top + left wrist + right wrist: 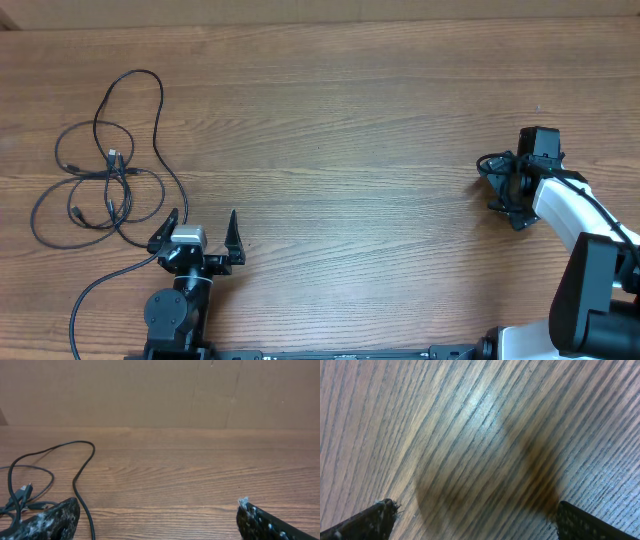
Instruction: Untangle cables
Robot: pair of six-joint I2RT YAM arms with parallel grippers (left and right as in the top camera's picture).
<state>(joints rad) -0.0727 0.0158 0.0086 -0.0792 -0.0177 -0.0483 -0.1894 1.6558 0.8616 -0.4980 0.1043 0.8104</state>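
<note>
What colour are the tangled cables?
The cables are black; the overhead view shows them best.

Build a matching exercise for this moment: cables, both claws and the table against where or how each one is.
Things:
1. cables
2. left claw
3. right claw
4. table

Place or state:
a. open, above bare wood on the right side
b. brown, with wood grain
c. tangled loops at the far left
d. open, next to the cables

Pairs: 1-c, 2-d, 3-a, 4-b
</note>
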